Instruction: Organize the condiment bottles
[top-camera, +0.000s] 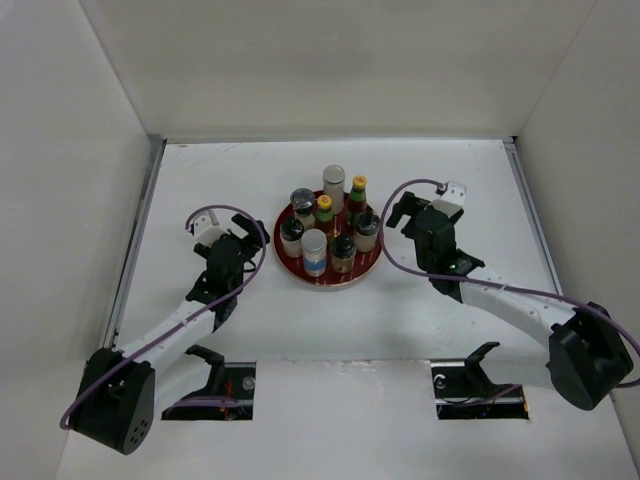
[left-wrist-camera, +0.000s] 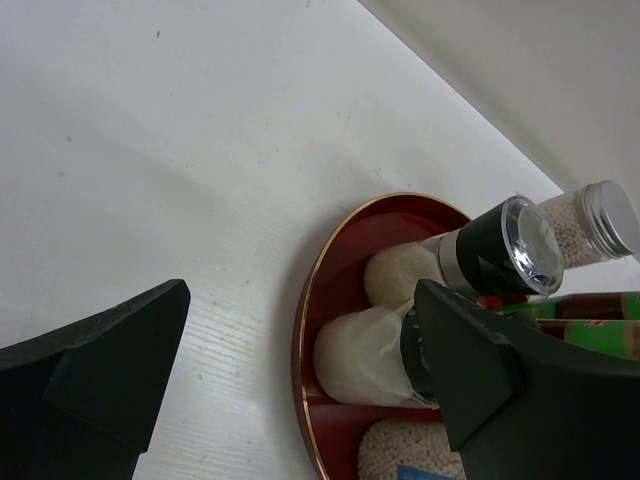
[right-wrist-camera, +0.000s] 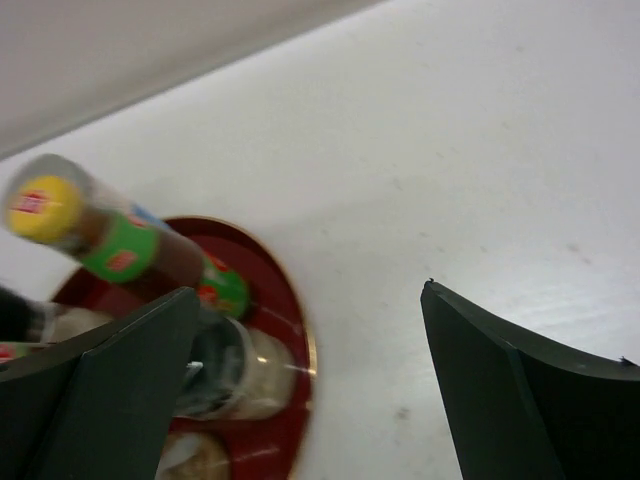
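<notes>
Several condiment bottles stand together on the round red tray (top-camera: 326, 284): a grey-capped shaker (top-camera: 333, 185), a yellow-capped dark sauce bottle (top-camera: 358, 195), black-capped shakers (top-camera: 291, 237) and a white blue-labelled jar (top-camera: 314, 252). My left gripper (top-camera: 250, 245) is open just left of the tray, with nothing between its fingers. In the left wrist view the left gripper (left-wrist-camera: 300, 300) faces the tray rim (left-wrist-camera: 297, 360) and a clear black-capped shaker (left-wrist-camera: 365, 355). My right gripper (top-camera: 398, 215) is open just right of the tray and holds nothing. The right wrist view shows the right gripper (right-wrist-camera: 310, 300) beside a yellow-capped sauce bottle (right-wrist-camera: 110, 235) and a shaker (right-wrist-camera: 245, 365).
White walls enclose the table at the back and on both sides. Two dark openings (top-camera: 210, 392) sit at the near edge by the arm bases. Bare white table (top-camera: 470, 185) lies around the tray.
</notes>
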